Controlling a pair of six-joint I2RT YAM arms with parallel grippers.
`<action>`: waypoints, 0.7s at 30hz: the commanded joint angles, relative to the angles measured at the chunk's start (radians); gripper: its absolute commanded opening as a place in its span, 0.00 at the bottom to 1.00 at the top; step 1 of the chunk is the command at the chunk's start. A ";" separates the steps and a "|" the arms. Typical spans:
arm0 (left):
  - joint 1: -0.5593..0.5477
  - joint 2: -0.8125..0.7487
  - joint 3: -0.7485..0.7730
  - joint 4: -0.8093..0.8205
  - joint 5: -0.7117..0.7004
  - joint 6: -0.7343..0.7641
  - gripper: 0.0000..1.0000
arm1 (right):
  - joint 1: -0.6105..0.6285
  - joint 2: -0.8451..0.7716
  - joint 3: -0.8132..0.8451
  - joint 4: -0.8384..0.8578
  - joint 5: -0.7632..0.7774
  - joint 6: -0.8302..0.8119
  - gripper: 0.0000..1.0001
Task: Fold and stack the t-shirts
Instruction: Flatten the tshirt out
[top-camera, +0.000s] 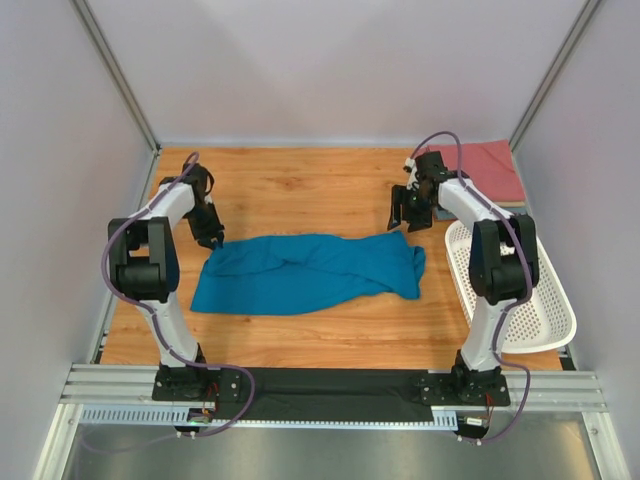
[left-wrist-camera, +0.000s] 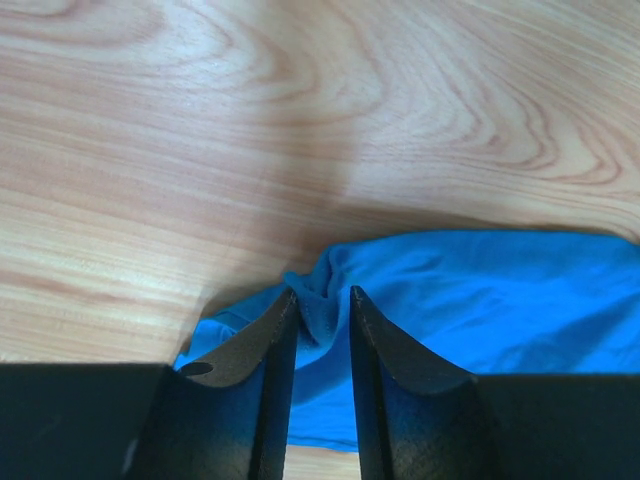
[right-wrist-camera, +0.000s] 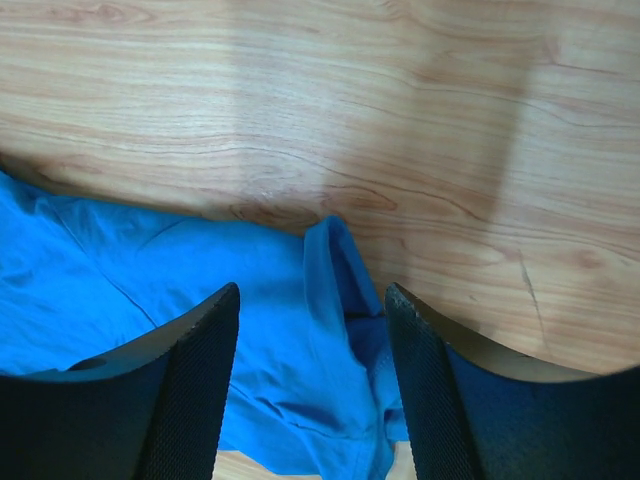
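The teal-blue t-shirt (top-camera: 310, 272) lies crumpled and stretched sideways across the middle of the table. My left gripper (top-camera: 213, 238) is at its far left corner. In the left wrist view this gripper (left-wrist-camera: 322, 295) is closing on a bunched fold of the teal-blue cloth (left-wrist-camera: 480, 300). My right gripper (top-camera: 405, 215) is open just above the shirt's far right corner. In the right wrist view its fingers (right-wrist-camera: 312, 290) straddle a raised fold of the shirt (right-wrist-camera: 330, 290) without touching it. A folded salmon-red t-shirt (top-camera: 485, 168) lies at the back right. The grey-blue t-shirt is not clearly visible.
A white perforated basket (top-camera: 545, 315) rests tilted at the table's right edge, beside the right arm. White walls close in the left, back and right sides. Bare wood (top-camera: 300, 185) lies behind the shirt, and a narrower strip lies in front of it.
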 joint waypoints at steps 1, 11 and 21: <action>0.002 0.013 0.049 -0.003 0.006 0.012 0.34 | 0.003 0.032 0.020 0.021 -0.053 -0.023 0.61; 0.002 0.011 0.054 -0.011 0.015 0.005 0.00 | 0.003 0.091 0.066 0.090 -0.042 0.013 0.07; 0.002 -0.050 0.115 -0.064 -0.111 -0.003 0.00 | 0.001 -0.309 0.062 0.052 0.094 0.033 0.00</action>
